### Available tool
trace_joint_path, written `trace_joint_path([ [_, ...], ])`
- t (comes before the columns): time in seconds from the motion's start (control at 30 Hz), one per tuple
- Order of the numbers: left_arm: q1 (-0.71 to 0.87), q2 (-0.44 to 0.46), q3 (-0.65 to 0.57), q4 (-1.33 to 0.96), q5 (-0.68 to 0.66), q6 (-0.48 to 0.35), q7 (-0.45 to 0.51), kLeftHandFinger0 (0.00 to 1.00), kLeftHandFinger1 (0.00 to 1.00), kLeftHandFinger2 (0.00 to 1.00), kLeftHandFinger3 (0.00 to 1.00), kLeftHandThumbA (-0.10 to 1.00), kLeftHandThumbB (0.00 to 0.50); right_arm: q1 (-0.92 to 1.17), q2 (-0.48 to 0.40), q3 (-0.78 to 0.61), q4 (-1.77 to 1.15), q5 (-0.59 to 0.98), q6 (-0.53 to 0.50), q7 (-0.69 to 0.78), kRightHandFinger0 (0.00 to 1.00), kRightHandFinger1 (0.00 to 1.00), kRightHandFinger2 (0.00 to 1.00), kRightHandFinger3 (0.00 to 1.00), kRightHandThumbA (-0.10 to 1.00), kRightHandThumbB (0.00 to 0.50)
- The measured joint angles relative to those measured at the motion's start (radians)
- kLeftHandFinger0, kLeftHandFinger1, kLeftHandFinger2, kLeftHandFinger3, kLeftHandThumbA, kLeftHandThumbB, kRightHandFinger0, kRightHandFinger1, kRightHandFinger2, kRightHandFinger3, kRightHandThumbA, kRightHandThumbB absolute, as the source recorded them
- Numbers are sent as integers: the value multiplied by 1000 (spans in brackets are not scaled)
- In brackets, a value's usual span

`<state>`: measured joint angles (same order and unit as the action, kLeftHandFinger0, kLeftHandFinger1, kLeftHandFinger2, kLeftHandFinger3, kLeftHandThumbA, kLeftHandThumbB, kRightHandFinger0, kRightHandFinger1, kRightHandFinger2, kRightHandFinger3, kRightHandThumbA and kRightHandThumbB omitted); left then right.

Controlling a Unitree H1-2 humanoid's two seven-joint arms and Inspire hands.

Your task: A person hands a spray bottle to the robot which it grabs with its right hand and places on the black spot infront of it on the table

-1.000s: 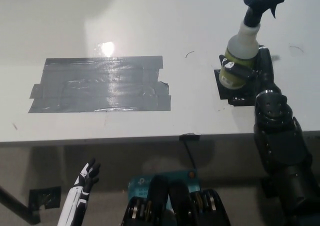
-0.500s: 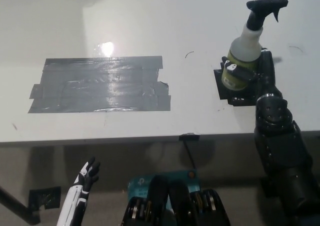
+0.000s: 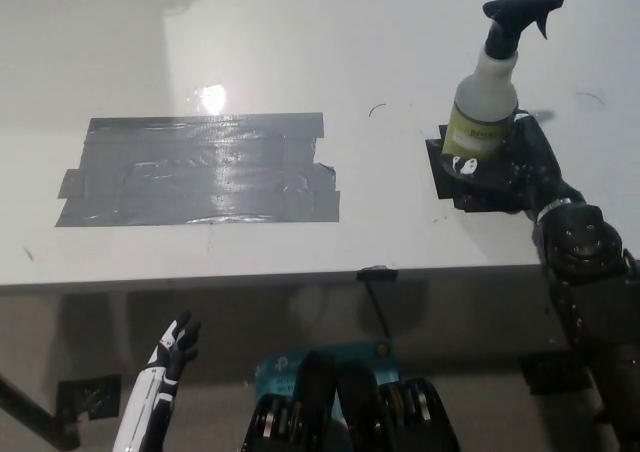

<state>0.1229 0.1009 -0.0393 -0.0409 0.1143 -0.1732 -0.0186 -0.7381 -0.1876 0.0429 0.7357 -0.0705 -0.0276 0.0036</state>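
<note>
On the white worktop (image 3: 300,52) I am seeing the spray bottle (image 3: 487,97) standing upright on the black spot (image 3: 450,182), my right hand (image 3: 520,157) now spreading its fingers (image 3: 462,162) off it beside the base, left hand (image 3: 170,357) idling low with fingers apart, so I am judging placement done.

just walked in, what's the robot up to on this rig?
The black right hand is at the base of a spray bottle that stands upright on the black spot near the white table's right edge. Whether the hand grips the bottle or has let go, I cannot tell. The white left hand rests below the table edge, open. A patch of grey tape lies untouched to the left.
</note>
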Motion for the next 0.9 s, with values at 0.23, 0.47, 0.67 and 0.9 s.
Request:
trace_joint_path([
  [0.23, 0, 0, 0, 0, 0, 0, 0, 1000, 1000, 1000, 1000, 1000, 0, 51, -19, -15, -74, 30, 7, 57, 1000, 1000, 1000, 1000, 885, 500],
  [0.47, -4, 2, 1, 0, 1, 0, 0, 1000, 1000, 1000, 1000, 1000, 0, 158, -66, -59, -238, 69, 28, 110, 1000, 1000, 1000, 1000, 888, 500],
  [0.67, -6, 2, 2, 0, 1, 0, 0, 1000, 1000, 1000, 1000, 1000, 3, 282, -117, -106, -482, 109, 74, 144, 1000, 1000, 1000, 1000, 847, 500],
  [0.9, -11, 2, 3, 2, 0, 0, 0, 1000, 1000, 1000, 1000, 1000, 13, 433, -131, -158, -735, 170, 122, 167, 1000, 1000, 1000, 1000, 1000, 470],
])
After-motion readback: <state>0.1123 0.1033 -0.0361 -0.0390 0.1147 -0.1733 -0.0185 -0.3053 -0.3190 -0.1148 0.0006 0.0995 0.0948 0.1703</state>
